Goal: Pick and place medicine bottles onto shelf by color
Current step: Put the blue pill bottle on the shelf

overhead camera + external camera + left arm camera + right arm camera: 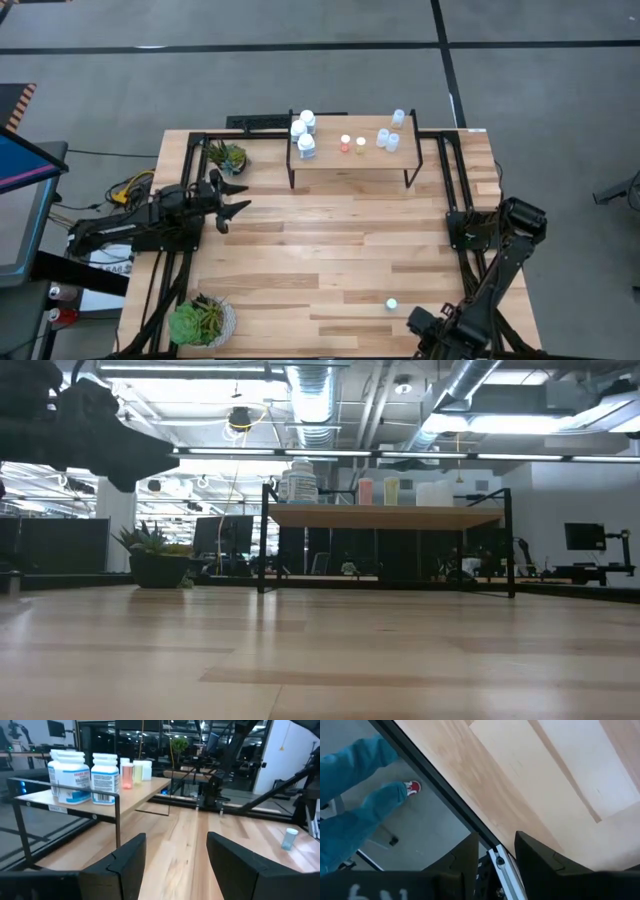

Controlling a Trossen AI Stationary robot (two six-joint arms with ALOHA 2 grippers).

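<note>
Hiding mostly offscreen, right end effector [425, 335].

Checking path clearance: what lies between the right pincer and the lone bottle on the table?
Only bare tabletop between right pincer and bottle, per high view.

light: bright ceiling lamps [520, 422] | glare — overhead | blur: soft — low view

No legible text anywhere.
Printed labels on white medicine bottles [75, 777] on the shelf [145, 790], too blurred to read.
</note>
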